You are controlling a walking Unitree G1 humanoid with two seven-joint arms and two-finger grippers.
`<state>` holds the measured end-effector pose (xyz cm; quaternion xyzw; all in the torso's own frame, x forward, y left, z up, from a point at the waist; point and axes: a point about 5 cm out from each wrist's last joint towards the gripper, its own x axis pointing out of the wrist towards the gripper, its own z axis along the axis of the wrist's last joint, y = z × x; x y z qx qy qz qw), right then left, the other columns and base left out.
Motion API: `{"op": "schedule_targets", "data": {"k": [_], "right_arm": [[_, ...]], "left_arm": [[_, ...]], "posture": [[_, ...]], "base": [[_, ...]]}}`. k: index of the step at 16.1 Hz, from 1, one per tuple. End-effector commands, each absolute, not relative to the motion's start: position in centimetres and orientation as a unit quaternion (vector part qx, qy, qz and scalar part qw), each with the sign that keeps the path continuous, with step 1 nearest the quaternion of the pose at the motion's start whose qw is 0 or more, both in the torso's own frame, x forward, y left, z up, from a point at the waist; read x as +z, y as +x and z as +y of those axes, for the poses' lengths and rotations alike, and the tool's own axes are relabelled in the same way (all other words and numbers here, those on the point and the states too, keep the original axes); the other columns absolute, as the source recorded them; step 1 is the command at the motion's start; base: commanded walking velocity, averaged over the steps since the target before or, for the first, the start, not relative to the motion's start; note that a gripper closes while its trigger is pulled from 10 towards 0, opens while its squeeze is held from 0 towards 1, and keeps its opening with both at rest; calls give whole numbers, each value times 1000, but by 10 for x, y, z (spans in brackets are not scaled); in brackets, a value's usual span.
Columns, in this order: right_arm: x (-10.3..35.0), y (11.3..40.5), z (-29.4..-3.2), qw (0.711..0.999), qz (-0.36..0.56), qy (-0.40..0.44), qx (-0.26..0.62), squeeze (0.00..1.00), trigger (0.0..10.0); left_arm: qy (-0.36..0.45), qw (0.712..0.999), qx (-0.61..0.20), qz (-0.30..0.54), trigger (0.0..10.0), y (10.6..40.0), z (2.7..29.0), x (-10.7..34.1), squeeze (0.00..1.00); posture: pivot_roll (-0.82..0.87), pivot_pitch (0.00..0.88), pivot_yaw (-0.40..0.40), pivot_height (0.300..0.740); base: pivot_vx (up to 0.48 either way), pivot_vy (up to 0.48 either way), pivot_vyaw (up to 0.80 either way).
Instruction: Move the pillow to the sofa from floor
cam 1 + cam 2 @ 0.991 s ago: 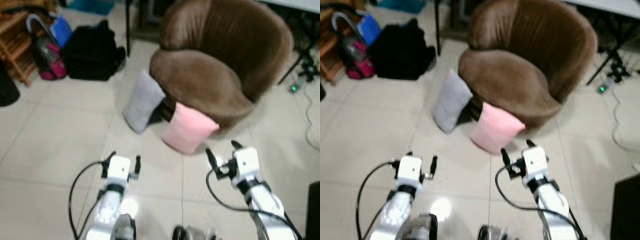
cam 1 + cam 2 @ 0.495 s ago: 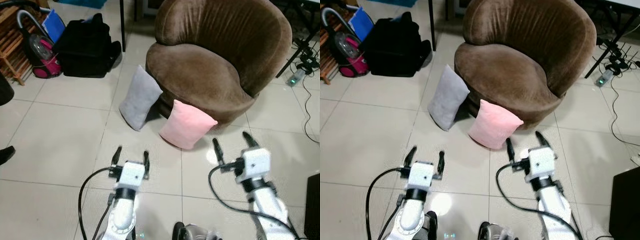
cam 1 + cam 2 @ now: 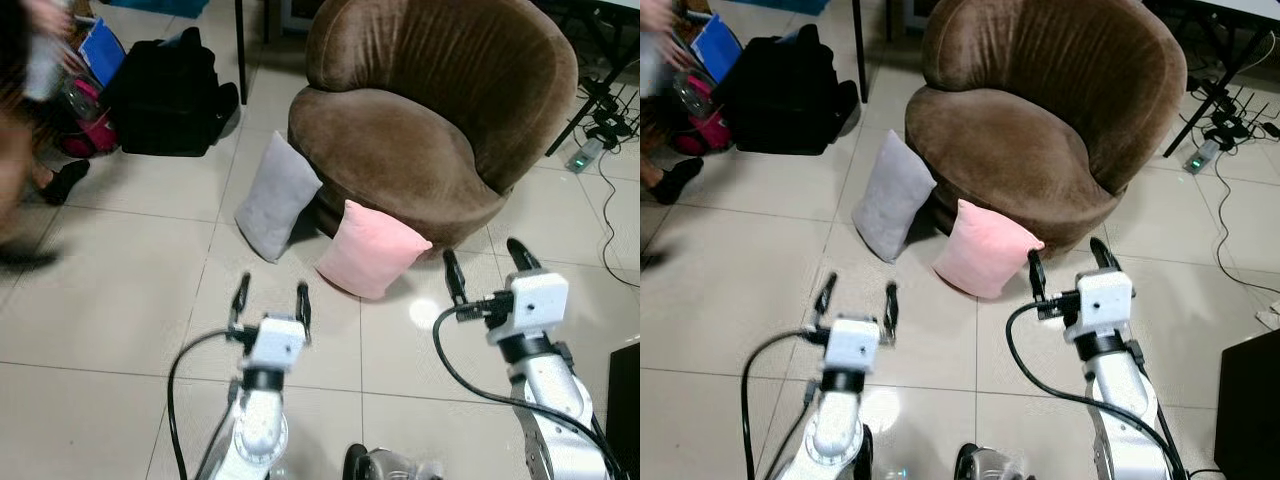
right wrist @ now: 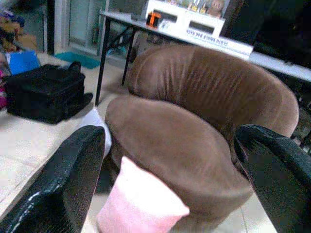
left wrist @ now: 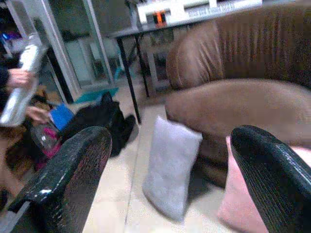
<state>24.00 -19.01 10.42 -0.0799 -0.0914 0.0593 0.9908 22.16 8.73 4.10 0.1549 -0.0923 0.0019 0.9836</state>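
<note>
While the pink pillow (image 3: 372,249) leans on the floor against the brown sofa (image 3: 440,110), a grey pillow (image 3: 277,195) props just beside it. Both end effectors, left (image 3: 270,296) and right (image 3: 482,268), hover near with fingers spread, seemingly readying a grasp. A person (image 3: 25,130) stands well apart.

There are two pillows on the floor: one grey pillow (image 3: 277,196) and one pink pillow (image 3: 373,249). There is one brown sofa (image 3: 440,110). Two grippers are in view, the left gripper (image 3: 270,296) and the right gripper (image 3: 484,268), each with two black fingers. One black bag (image 3: 167,95) lies on the floor. One person (image 3: 22,130) stands at the left edge.
</note>
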Motion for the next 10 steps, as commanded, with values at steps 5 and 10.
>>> {"op": "schedule_targets", "data": {"k": [5,10], "right_arm": [[92,222,-195,995,-45,-71,49,0,10000],[94,222,-191,994,-41,-80,54,0,10000]], "left_arm": [[134,991,-6,-7,10000,189,40,7,0],[140,989,18,-42,10000,182,104,24,0]], "posture": [[139,194,-119,740],[133,197,-124,740]], "base": [[0,0,0],[0,0,0]]}}
